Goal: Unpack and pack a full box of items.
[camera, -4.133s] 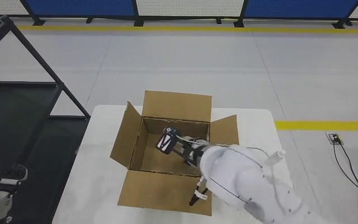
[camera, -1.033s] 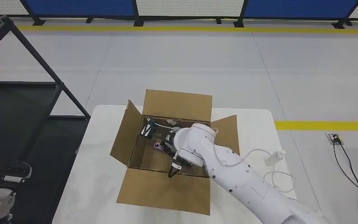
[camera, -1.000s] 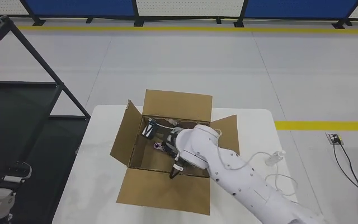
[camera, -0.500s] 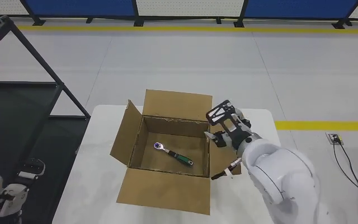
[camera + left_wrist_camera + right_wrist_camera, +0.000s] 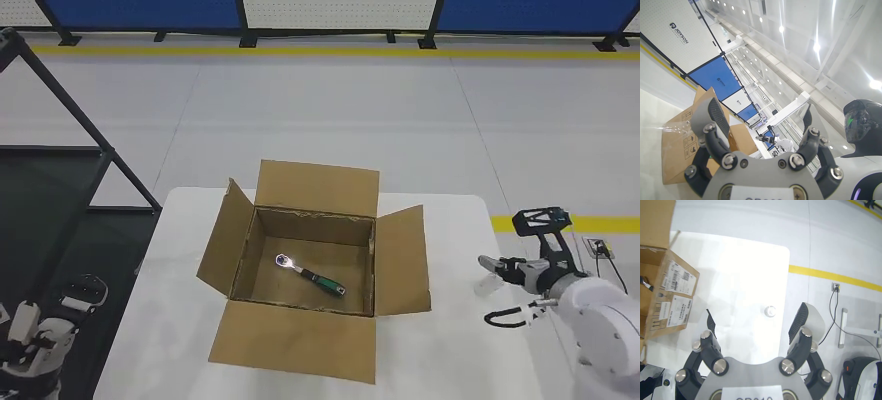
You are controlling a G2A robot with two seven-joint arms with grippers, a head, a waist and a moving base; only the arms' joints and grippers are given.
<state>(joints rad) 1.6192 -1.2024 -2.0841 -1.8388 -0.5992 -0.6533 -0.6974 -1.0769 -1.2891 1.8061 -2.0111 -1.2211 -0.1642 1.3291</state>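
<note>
Top view: the cardboard box (image 5: 305, 345) stands on the white table (image 5: 450, 340) with all four flaps folded out. A ratchet wrench (image 5: 310, 275) lies flat on the box floor. Its chrome head points toward the far left corner and its green-and-black handle toward the near right.

Right wrist view: the right gripper (image 5: 756, 313) has its fingers spread wide with nothing between them. It hangs over the table's right part, well apart from the box. A small white round object (image 5: 770, 310) sits on the table beneath it, near the right edge; I cannot tell what it is. This view adds the outside of the box's right side wall, which carries printed labels (image 5: 676, 285). One end of the wrench peeks over the box rim. On the floor past the table run a yellow line (image 5: 829, 275) and a socket with a cable (image 5: 835, 287).

Left wrist view: the left gripper (image 5: 762, 111) is also spread apart and empty, and it is tilted upward toward the ceiling lights. This camera catches the box from outside, showing a side wall with clear tape along one edge. Blue and white partition panels (image 5: 715, 79) stand behind the box.

In the top view the left arm (image 5: 40, 335) is raised, off the table's left side and well apart from the box. The right arm (image 5: 600, 330) is at the table's right edge.
</note>
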